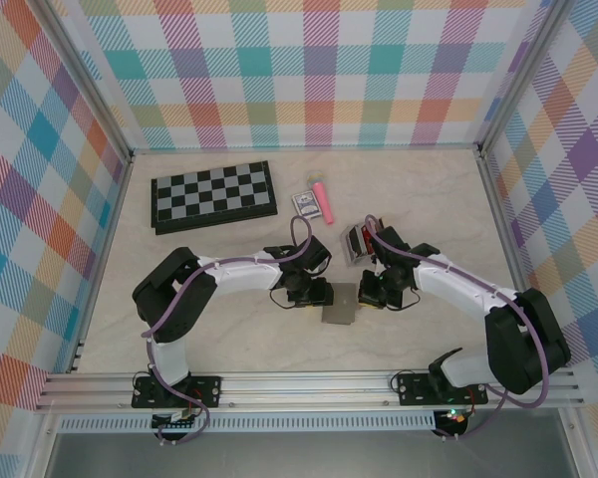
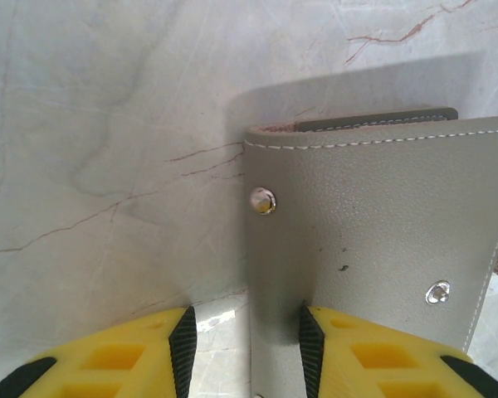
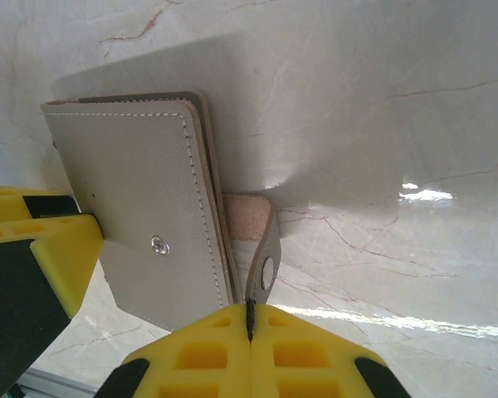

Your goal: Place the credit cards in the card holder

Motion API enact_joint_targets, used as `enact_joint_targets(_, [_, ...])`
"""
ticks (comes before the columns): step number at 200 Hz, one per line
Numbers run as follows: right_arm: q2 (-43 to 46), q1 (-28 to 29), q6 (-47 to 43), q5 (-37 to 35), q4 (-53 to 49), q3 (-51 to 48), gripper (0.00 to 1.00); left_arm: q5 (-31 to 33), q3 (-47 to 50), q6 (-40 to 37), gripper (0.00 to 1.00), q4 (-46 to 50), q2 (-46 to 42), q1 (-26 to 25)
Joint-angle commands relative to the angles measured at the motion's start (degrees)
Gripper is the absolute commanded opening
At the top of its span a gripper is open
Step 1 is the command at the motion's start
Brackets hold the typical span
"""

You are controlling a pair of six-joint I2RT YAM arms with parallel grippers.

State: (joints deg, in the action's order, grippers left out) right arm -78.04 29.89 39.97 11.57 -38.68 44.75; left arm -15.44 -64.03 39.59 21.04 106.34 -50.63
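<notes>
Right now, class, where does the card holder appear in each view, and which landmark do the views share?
Top external: card holder just below and right of centre.
Left wrist: card holder in the right half, cut by the right edge.
Right wrist: card holder left of centre, strap at its right.
Shared landmark: the pale marbled table.

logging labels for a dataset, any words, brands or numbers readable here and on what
No text can be read anywhere.
card holder: plain leather with stitching and snaps, no lettering.
card box: print too small to read.
chessboard: squares alone, no legible markings.
</notes>
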Motion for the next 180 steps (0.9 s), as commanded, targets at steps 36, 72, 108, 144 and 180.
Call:
enact_joint_targets(36, [1.82,0.6,-1.39,6.28,4.03,1.81,0.0,-0.03,0.14,0.3,0.38,-0.82,3.23,-1.36])
enact_joint_targets(72, [-1.82,1.87,-1.97,6.87,4.11,3.94,0.0,-0.38,-0.04,0.48,0.37,-1.26,3.52,-1.31])
enact_joint_targets(108, [0.33,2.12,-0.9,-3.77,-3.46,5.11,0.21,-0.17,0.22,0.72,0.37,-1.32,3.25,-1.31])
enact_joint_targets(144, [-2.73,2.11,-1.07,-5.37,-5.74,6.01,0.29,-0.29,0.04,0.59,0.37,-1.24,3.25,-1.31])
enact_joint_targets(180, [-5.39,2.97,-0.19,-2.23,-2.35,6.34,0.33,-0.35,0.21,0.61,0.37,-1.22,3.17,-1.31])
